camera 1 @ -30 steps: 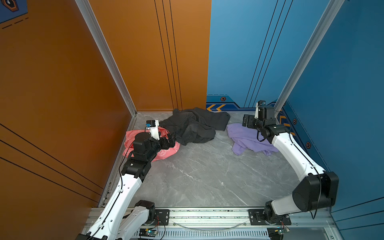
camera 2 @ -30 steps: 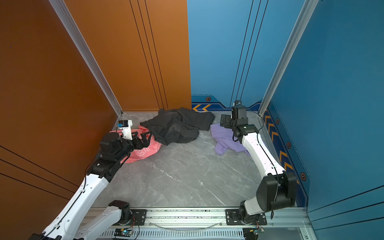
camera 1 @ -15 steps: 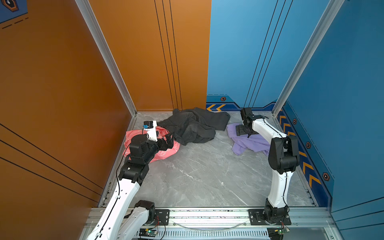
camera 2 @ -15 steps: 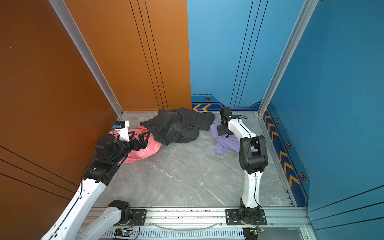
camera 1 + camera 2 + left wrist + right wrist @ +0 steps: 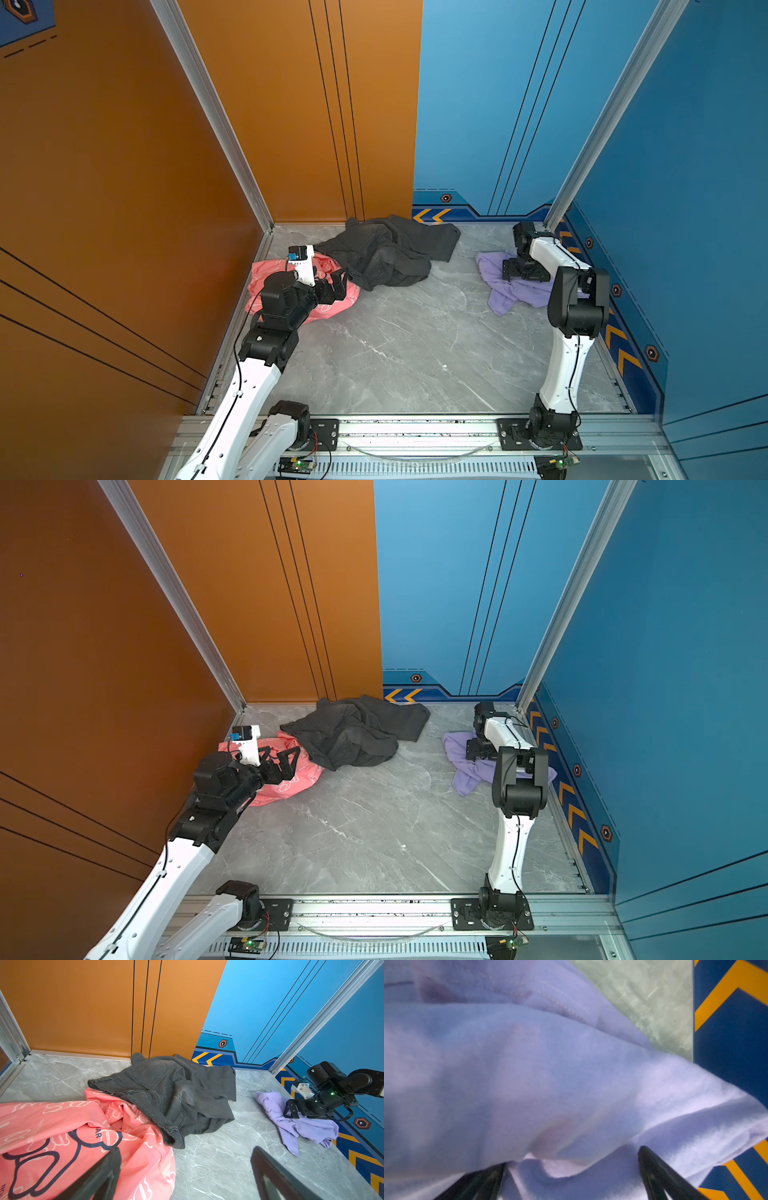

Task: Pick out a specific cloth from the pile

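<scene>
The cloth (image 5: 509,297) (image 5: 465,771) (image 5: 301,1126) is plain lavender and lies crumpled on the marble floor at the right, apart from the other garments. My right gripper (image 5: 508,270) (image 5: 471,750) (image 5: 289,1108) (image 5: 571,1155) is down on it, open, jaws wide apart with a fold of lavender fabric bulging between them. What is left of the pile is a dark grey garment (image 5: 386,253) (image 5: 353,737) (image 5: 166,1088) overlapping a coral-pink printed cloth (image 5: 337,305) (image 5: 291,785) (image 5: 52,1126). My left gripper (image 5: 336,282) (image 5: 286,758) (image 5: 185,1153) hovers open over the pink cloth's edge, holding nothing.
Orange wall panels (image 5: 124,187) close in the left and back left, blue panels (image 5: 685,208) the back right and right. The lavender cloth lies close to the right wall's chevron strip (image 5: 729,1001). Bare marble floor (image 5: 407,340) stretches between the arms to the front rail (image 5: 415,428).
The right arm's elbow swung in from the far right and folded up, and its gripper came down onto the lavender cloth. The left gripper shifted only slightly over the pink cloth.
</scene>
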Available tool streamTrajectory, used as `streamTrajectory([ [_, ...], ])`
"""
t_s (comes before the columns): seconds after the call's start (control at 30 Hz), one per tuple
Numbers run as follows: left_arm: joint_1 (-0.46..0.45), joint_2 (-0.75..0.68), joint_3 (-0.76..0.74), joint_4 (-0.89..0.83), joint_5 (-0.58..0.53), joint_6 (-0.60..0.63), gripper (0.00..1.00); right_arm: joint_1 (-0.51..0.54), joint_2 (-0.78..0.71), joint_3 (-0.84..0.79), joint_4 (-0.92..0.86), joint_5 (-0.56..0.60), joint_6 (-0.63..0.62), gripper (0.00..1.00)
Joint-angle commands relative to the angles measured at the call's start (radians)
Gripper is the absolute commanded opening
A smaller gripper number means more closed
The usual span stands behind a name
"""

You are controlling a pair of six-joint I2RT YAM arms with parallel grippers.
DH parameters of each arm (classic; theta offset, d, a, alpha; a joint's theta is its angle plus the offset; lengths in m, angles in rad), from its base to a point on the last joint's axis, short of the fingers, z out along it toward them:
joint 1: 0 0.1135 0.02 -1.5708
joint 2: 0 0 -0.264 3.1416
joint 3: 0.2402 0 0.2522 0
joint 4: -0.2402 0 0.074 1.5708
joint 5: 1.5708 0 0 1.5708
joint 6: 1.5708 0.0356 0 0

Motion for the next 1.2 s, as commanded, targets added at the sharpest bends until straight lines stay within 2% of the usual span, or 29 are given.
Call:
streamTrajectory([
  [0.0, 0.012, -0.003, -0.013, 0.008, -0.014, 0.015, 0.98, 0.024, -0.044, 0.008, -0.054, -0.107, 0.05, 1.0],
  [0.23, 0.027, -0.005, -0.047, -0.012, -0.107, 0.031, 0.98, 0.077, -0.211, 0.057, 0.002, -0.167, 0.103, 1.0],
  [0.4, 0.058, -0.007, -0.116, 0.028, -0.19, 0.05, 0.98, 0.097, -0.406, -0.002, 0.093, -0.187, 0.112, 1.0],
  [0.5, 0.077, -0.01, -0.165, 0.067, -0.293, 0.052, 0.98, 0.097, -0.585, -0.164, 0.255, -0.195, 0.106, 1.0],
  [0.6, 0.095, -0.021, -0.228, 0.128, -0.399, 0.064, 0.98, 0.088, -0.792, -0.392, 0.459, -0.189, 0.098, 1.0],
  [0.77, 0.117, -0.022, -0.302, 0.217, -0.521, 0.071, 0.98, 0.06, -1.053, -0.752, 0.745, -0.187, 0.067, 1.0],
  [0.93, 0.128, 0.042, -0.359, 0.341, -0.539, 0.089, 0.98, 0.023, -1.178, -1.044, 0.926, -0.174, 0.068, 1.0],
  [1.0, 0.128, 0.087, -0.37, 0.374, -0.574, 0.065, 0.98, 0.014, -1.19, -1.145, 1.005, -0.162, 0.057, 1.0],
  [1.17, 0.127, 0.226, -0.432, 0.584, -0.611, 0.127, 0.98, 0.002, -1.159, -1.324, 1.204, -0.156, 0.012, 1.0],
])
